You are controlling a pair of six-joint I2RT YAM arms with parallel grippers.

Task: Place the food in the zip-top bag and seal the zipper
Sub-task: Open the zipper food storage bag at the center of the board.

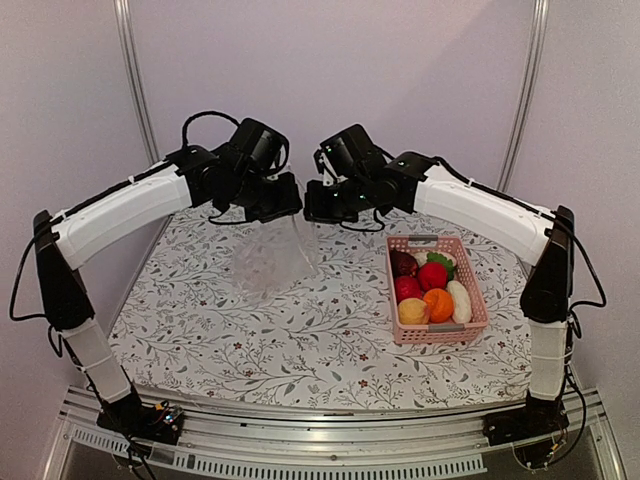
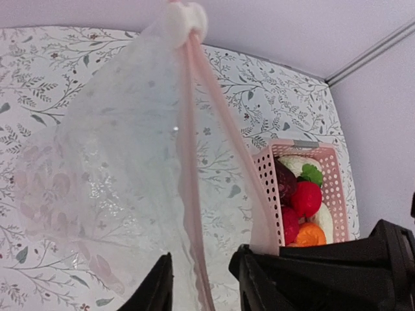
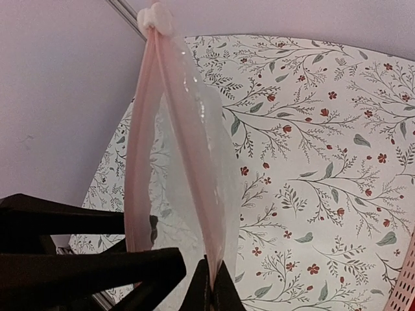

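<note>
The clear zip-top bag hangs above the table's middle, held up between my two grippers. Its pinkish zipper is split into two strips, so the mouth gapes. In the right wrist view my right gripper is shut on one zipper strip. My left gripper is open, and the other strip passes loosely between its fingers. Both strips meet at a white end tab. The food, red, orange, tan, white, dark purple and green pieces, lies in the pink basket at right.
The pink lattice basket stands on the flowered tablecloth, right of the hanging bag. My left gripper and my right gripper nearly touch at the back centre. Pale walls close in behind and on both sides.
</note>
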